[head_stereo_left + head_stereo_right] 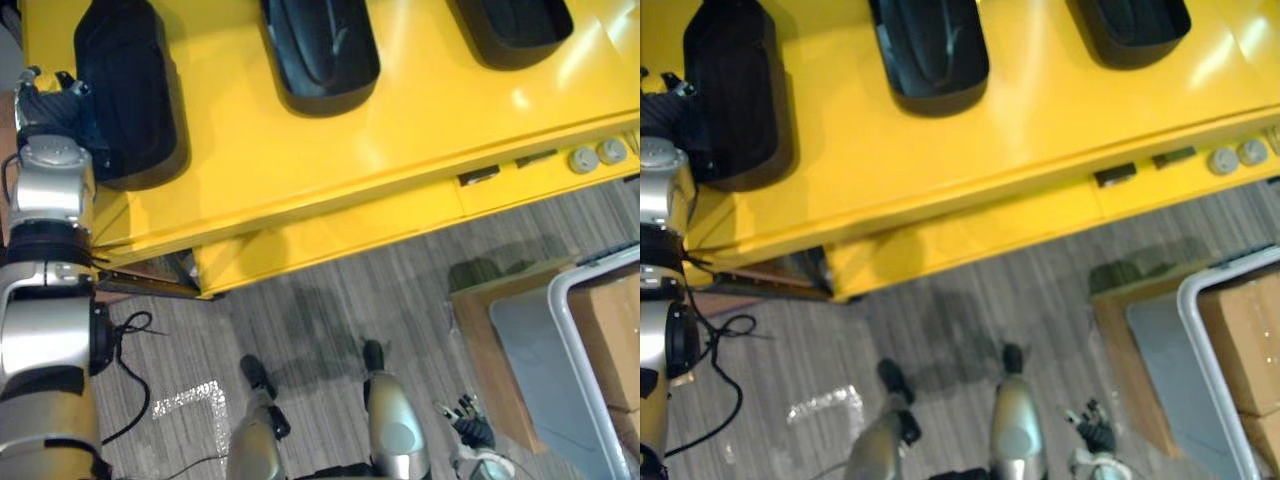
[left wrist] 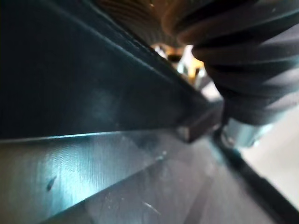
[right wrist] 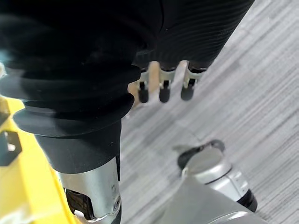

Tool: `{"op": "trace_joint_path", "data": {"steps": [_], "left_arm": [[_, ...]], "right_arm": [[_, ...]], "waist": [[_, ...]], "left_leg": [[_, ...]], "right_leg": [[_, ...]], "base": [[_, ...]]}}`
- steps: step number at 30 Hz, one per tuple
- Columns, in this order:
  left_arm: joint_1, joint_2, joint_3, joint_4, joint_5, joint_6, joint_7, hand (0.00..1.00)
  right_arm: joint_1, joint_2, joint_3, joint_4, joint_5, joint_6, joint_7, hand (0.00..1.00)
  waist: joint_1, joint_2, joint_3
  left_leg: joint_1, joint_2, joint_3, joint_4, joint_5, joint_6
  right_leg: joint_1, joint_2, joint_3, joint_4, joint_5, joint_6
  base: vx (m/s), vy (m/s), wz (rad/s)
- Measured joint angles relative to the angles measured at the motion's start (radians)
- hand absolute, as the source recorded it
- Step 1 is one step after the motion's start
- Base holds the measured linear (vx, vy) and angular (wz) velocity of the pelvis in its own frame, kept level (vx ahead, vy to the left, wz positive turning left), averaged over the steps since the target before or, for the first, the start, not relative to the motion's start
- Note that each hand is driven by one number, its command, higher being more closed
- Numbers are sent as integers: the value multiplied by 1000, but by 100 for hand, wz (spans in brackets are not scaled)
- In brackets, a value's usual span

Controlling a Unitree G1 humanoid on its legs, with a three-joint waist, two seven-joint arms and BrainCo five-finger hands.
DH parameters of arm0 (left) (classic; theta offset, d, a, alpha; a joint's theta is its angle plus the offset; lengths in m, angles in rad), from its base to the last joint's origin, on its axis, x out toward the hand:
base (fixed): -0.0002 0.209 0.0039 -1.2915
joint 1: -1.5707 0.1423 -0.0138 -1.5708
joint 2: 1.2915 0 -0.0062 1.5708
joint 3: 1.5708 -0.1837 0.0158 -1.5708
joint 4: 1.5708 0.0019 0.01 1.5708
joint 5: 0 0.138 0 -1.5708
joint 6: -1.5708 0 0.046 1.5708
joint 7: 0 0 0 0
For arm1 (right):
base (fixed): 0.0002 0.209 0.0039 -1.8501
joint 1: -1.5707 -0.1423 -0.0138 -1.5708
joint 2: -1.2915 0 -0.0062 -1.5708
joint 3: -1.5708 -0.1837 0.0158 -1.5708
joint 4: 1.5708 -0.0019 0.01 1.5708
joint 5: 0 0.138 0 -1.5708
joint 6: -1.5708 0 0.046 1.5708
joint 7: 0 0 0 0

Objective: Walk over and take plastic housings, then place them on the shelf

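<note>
Left eye view: plastic housings [image 1: 320, 50] lie on yellow counter [image 1: 300, 160]. My left hand [image 1: 48, 98] sits at the leftmost housing [image 1: 130, 90], presumably for pickup; I cannot tell its grip. My right hand [image 3: 162, 86] hangs slack, empty.

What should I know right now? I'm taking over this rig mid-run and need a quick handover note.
The left hand is at the left side of the leftmost housing, which lies on the yellow surface. I cannot tell its grip.
The right hand hangs low over the floor, fingers relaxed, holding nothing.
The middle housing and the right housing lie on the same yellow surface, untouched.
Done: the robot stands at the surface.
Left: I cannot tell whether the leftmost housing is being taken or set down, so check that before you continue.
</note>
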Motion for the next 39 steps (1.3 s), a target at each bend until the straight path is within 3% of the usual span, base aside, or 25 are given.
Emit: {"op": "trace_joint_path", "data": {"steps": [5,7,9,12,17,19,22,24,25,28,30,32,36,39], "left_arm": [[-2,0,3,0,-9,-46,152,0],[-3,0,6,-1,-12,-90,219,0],[-7,0,7,-12,-12,-164,295,0],[-42,1,8,-87,-10,-249,356,0],[-74,5,-29,-241,1,-371,379,0],[-73,5,-67,-287,-12,-411,362,0],[-30,5,-74,-414,-48,-482,285,0],[80,5,-68,-562,-109,-510,177,0],[139,3,-51,-624,-148,-515,117,100],[356,-22,49,-807,-255,-511,-44,100],[597,-122,156,-958,-295,-493,-171,100],[761,-211,170,-1022,-319,-486,-260,100],[1063,-367,168,-1074,-361,-470,-368,100],[1211,-448,140,-1086,-361,-469,-392,100]], "right_arm": [[3,3,7,1,9,-2,0,0],[5,5,7,1,17,-5,-1,0],[11,9,7,1,17,-9,-1,0],[38,11,6,-7,16,-23,-1,0],[45,13,1,12,-2,-22,-1,0],[45,14,-21,31,-10,-20,-1,0],[46,14,-55,45,-14,-13,-1,0],[53,15,-77,73,-35,1,-1,0],[61,18,-90,79,-42,3,-2,0],[83,25,-120,80,-61,11,-3,0],[94,44,-158,81,-83,27,-12,0],[113,61,-173,81,-102,30,-27,0],[154,98,-179,105,-121,31,-52,0],[164,108,-178,112,-120,29,-72,0]], "waist": [[1,-6,3],[1,-6,3],[0,-10,5],[6,-10,5],[9,-4,-1],[6,12,-23],[15,32,-63],[17,51,-128],[21,59,-157],[30,89,-221],[51,105,-239],[72,112,-249],[101,80,-269],[127,60,-280]], "left_leg": [[2,0,0,0,0,0],[5,0,0,0,0,0],[30,0,-1,0,0,0],[58,0,-1,0,-8,-1],[95,-1,-4,-1,-11,-3],[95,-1,-17,-1,-11,-3],[108,-1,-19,-1,-11,-3],[126,-1,-20,-1,-11,-3],[130,-1,-20,-1,-11,-3],[130,-1,-21,-6,-11,-3],[144,-1,-24,-7,-15,-8],[137,1,-35,-7,-22,-15],[116,-6,-73,-7,-36,-20],[105,-16,-78,-7,-38,-16]], "right_leg": [[2,0,3,0,4,0],[5,0,3,0,6,2],[40,0,-1,-16,10,2],[82,0,-10,-39,11,1],[137,0,-21,-68,13,5],[152,0,-38,-78,15,6],[183,0,-47,-104,21,7],[226,0,-68,-136,31,11],[237,0,-72,-145,32,11],[255,0,-92,-158,32,11],[282,1,-98,-175,31,10],[288,3,-118,-181,31,10],[296,1,-152,-199,24,-2],[293,-6,-158,-200,23,-2]], "base": [[0,0,0],[0,0,0],[16,3,0],[0,0,0],[5,-1,1],[40,-10,14],[42,-6,8],[78,-20,13],[65,-22,13],[35,-21,13],[-25,-1,6],[-69,5,22],[-75,23,26],[-24,31,11]]}}
